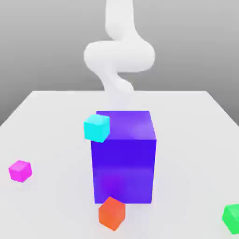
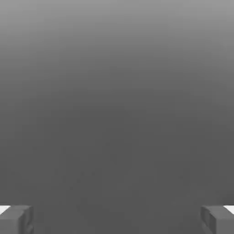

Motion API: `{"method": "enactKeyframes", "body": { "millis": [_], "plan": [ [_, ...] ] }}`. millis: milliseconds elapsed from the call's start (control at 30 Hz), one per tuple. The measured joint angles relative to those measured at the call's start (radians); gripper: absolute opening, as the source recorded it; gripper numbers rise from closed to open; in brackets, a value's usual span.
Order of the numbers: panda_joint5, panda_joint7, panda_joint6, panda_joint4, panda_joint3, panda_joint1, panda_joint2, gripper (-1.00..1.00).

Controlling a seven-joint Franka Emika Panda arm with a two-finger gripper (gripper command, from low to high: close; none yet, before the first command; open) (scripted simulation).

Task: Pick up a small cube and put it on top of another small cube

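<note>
Your tool (image 2: 117,219) is released, its two fingertips (image 2: 16,219) spread as wide as they go with nothing between them and nothing touched. The small magenta-pink cube (image 1: 20,171) sits alone near the surface's (image 1: 56,116) edge on the exterior view's left, well apart from the big blue-violet cube (image 1: 124,156) in the middle.

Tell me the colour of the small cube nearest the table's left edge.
Magenta-pink small cube, clearest in the exterior view.
</note>
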Motion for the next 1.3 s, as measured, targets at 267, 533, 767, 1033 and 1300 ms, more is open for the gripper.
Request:
{"method": "enactKeyframes", "body": {
  "millis": [267, 533, 767, 1033, 1300],
  "plan": [
    [0.051, -0.204, 0.153, -0.111, -0.230, -0.029, 0.289, 0.00],
    [0.156, -0.445, 0.300, -0.219, -0.430, -0.085, 0.581, 0.00],
    [0.256, -0.661, 0.426, -0.313, -0.496, -0.243, 0.842, 0.00],
    [0.524, -0.885, 0.570, -0.270, -0.267, -0.443, 1.068, 0.00],
    [0.552, -0.907, 0.587, -0.263, -0.229, -0.476, 1.092, -1.00]
  ]
}}
